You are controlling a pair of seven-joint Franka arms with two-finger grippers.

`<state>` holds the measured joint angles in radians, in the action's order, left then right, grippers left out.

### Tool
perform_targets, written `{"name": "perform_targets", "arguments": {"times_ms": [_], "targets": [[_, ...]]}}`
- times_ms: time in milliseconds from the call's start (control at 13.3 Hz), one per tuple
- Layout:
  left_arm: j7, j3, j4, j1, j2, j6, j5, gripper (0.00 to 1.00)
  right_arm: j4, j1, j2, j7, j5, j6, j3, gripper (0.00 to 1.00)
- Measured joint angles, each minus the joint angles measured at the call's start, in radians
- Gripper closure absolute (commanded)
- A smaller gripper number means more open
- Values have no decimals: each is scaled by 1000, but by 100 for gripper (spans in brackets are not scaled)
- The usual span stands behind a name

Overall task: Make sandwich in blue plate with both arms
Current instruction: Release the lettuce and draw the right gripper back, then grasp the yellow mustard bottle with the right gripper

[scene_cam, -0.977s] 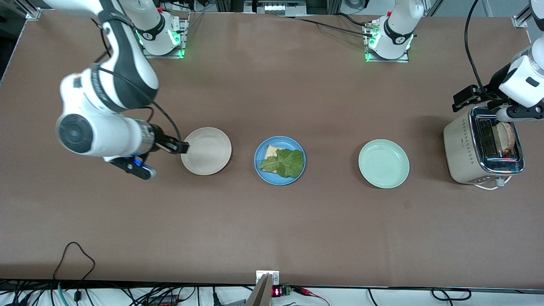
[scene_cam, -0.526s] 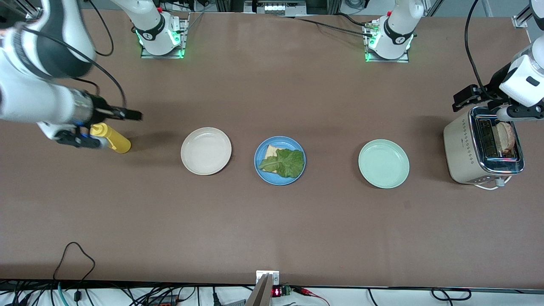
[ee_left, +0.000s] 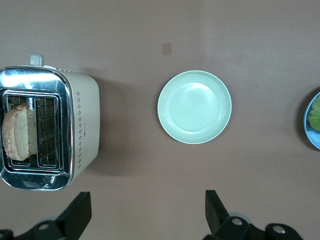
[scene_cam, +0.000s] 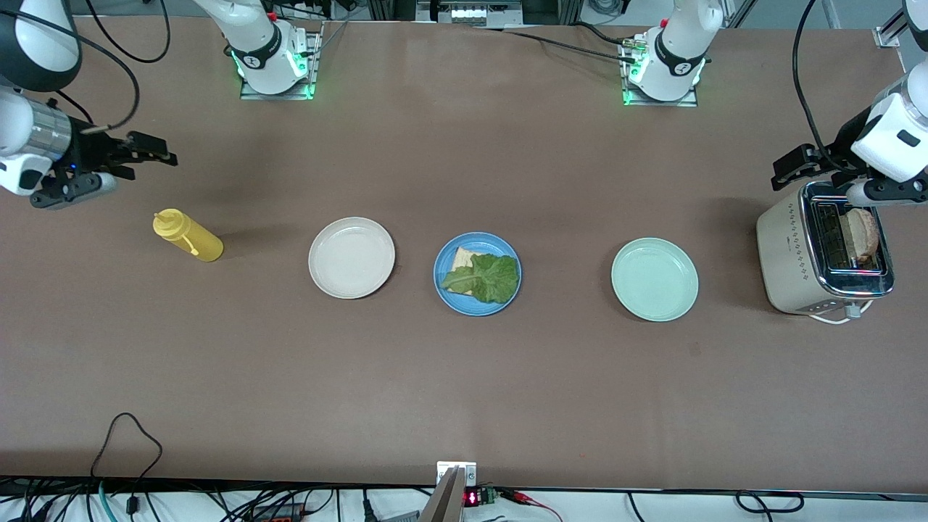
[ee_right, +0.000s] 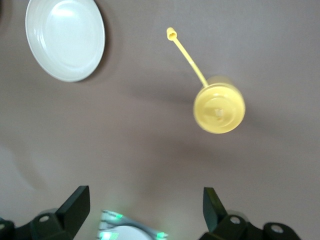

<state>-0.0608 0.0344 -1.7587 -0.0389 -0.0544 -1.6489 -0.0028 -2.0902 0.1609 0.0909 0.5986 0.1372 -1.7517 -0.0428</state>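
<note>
Crinkled lettuce [scene_cam: 487,277] (seemingly on bread [scene_cam: 461,270])

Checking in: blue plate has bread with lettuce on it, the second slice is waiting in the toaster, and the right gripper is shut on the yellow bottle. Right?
Not quite. The right gripper is open and holds nothing; the yellow bottle stands alone on the table, as the front and right wrist views show. The rest holds: the blue plate carries bread with lettuce, and a slice sits in the toaster.
</note>
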Motion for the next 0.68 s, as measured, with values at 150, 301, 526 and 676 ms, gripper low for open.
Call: {"name": "perform_targets", "arguments": {"times_ms": [150, 301, 526, 676], "targets": [[0, 1, 0, 0, 0, 0, 0, 0, -40, 57, 0, 222, 0, -77, 0, 0], [1, 3, 0, 0, 0, 0, 0, 0, -82, 94, -1, 414, 2, -165, -1, 0], [1, 9, 0, 0, 0, 0, 0, 0, -124, 141, -15, 689, 95, -255, -1, 0], [1, 11, 0, 0, 0, 0, 0, 0, -135, 192, -63, 906, 219, -288, -2, 0]]}}
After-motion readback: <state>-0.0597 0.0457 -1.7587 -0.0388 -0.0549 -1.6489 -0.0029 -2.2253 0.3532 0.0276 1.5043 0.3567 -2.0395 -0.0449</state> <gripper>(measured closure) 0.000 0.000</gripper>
